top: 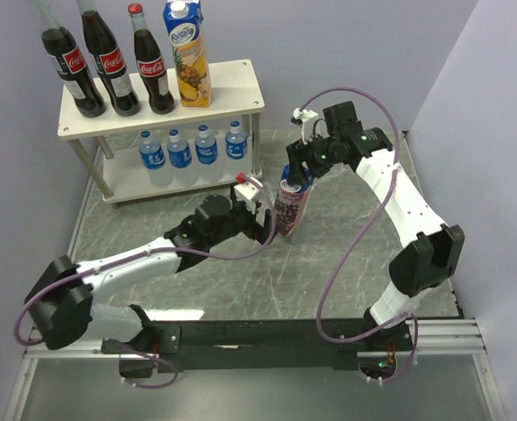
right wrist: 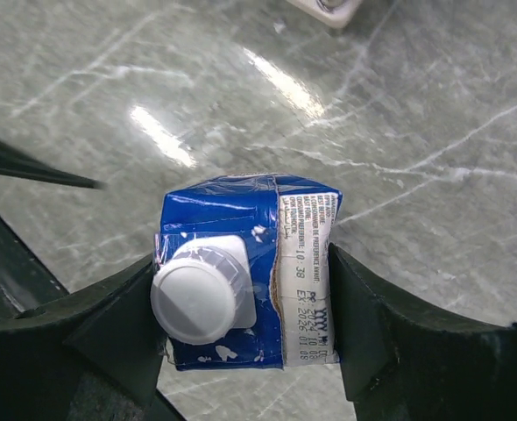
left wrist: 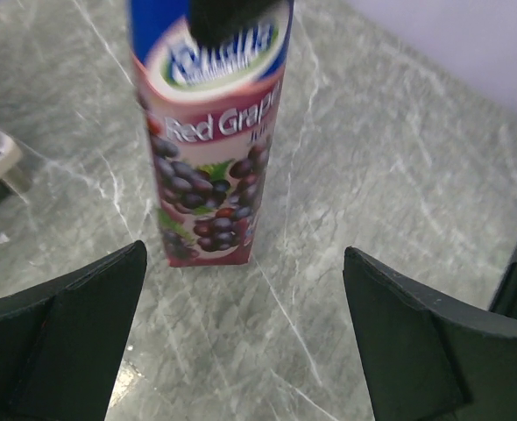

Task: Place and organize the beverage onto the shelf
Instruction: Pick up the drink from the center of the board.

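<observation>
I hold the red grape juice carton (left wrist: 210,167) by its stiff top in my right gripper (right wrist: 241,289). It is probably heavy and slick-sided. My left gripper (left wrist: 245,263) gapes wide.

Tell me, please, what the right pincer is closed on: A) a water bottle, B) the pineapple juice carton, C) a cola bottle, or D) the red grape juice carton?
D: the right pincer presses against both sides of the blue top of the red grape juice carton.
</observation>
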{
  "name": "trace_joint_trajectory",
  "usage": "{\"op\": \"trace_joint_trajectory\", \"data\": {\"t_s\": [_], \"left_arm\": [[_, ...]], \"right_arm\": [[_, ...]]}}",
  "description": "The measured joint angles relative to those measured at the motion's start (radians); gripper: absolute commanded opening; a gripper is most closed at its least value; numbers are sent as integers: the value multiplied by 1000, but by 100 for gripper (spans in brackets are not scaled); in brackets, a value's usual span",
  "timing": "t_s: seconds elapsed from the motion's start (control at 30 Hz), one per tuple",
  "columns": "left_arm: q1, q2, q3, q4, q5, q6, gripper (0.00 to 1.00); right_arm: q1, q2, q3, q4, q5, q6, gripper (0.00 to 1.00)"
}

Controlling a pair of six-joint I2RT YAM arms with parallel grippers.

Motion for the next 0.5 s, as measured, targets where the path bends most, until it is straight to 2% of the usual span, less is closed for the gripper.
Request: {"op": "trace_joint_trajectory", "data": {"t_s": [0.27, 0.5], "left_arm": [[-33, 178, 40, 96, -29, 34, 100], [-45, 260, 182, 98, -85, 36, 99]], "right_arm": [[16, -79, -10, 2, -14, 41, 0], [24, -101, -38, -6, -16, 62, 0]]}}
